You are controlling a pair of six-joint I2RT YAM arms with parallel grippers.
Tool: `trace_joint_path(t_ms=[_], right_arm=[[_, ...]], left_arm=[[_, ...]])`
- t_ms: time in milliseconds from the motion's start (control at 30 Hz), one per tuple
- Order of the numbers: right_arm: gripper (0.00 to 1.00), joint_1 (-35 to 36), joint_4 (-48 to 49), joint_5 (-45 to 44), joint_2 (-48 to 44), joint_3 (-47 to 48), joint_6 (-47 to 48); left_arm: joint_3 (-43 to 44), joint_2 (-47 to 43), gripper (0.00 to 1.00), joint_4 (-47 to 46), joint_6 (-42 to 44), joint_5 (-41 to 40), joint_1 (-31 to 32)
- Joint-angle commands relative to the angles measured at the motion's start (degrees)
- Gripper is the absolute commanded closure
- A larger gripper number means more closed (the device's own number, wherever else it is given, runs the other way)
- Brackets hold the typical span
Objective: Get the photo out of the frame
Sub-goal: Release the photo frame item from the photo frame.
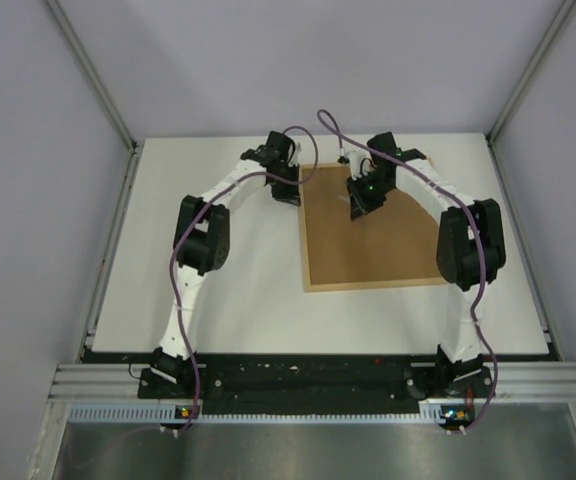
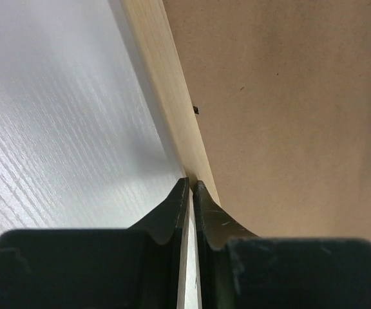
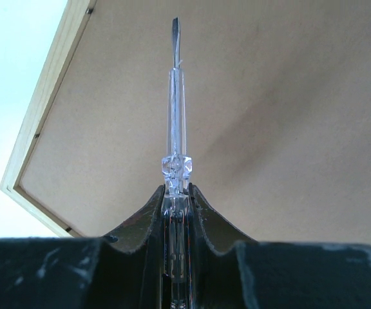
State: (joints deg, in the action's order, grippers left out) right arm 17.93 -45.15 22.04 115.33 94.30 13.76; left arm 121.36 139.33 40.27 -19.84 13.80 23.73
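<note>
Left gripper [image 2: 190, 185] with its two fingers drawn together until only a hairline separates the tips, nothing between them; we see those tips at the light-wood rail of the frame [image 2: 166, 84], just where the rail meets the white table [image 2: 57, 129]. Right gripper [image 3: 176, 190] is clamped on the clear handle of a screwdriver [image 3: 176, 96], whose flat blade reaches out over the frame's brown fibreboard back. We note that the frame lies flat on the table, back side up, slightly right of centre in the top view, with the left gripper at its far left corner (a small dark tab [image 2: 196, 110] sits just beyond the fingertips, at the seam between rail and board). Whether the blade touches the board we cannot tell.
</note>
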Motion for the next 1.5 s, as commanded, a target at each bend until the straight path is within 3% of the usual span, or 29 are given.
trace_joint_path(t_ms=[0, 267, 433, 533, 633, 733, 1200, 1467], right_arm=[[1.0, -0.09, -3.88, 1.42, 4.36, 10.26, 3.46], [1.0, 0.0, -10.47, 1.69, 13.33, 20.64, 7.51], [1.0, -0.09, -13.65, 0.55, 15.45, 20.84, 9.79], [1.0, -0.09, -14.62, 0.89, 16.16, 20.92, 10.5], [1.0, -0.53, -14.62, 5.36, 14.5, 20.05, 11.02], [1.0, -0.79, -14.44, 6.35, 13.35, 20.13, 11.11], [1.0, 0.43, -19.1, 1.43, 22.92, 32.17, 9.88], [1.0, 4.3, -23.49, -4.55, 26.79, 36.65, 12.61]], left_arm=[[-1.82, -0.37, 0.9, 2.71, 4.27, -0.09, 3.34], [-8.24, -3.88, 0.87, 0.78, 7.53, 0.35, 7.03], [-9.92, -4.76, 0.86, 1.38, 7.62, 0.09, 8.0], [-8.95, -5.81, 0.85, 1.83, 4.56, 0.69, 6.08], [-15.34, -10.2, 0.82, -7.1, -0.71, 10.15, 0.72], [-17.91, -12.41, 0.77, -11.44, -3.45, 13.18, -2.19], [-11.77, -4.42, 0.58, -10.39, -10.31, 14.05, -5.36], [-9.83, -0.73, 0.55, -10.65, -12.07, 16.69, -5.27]])
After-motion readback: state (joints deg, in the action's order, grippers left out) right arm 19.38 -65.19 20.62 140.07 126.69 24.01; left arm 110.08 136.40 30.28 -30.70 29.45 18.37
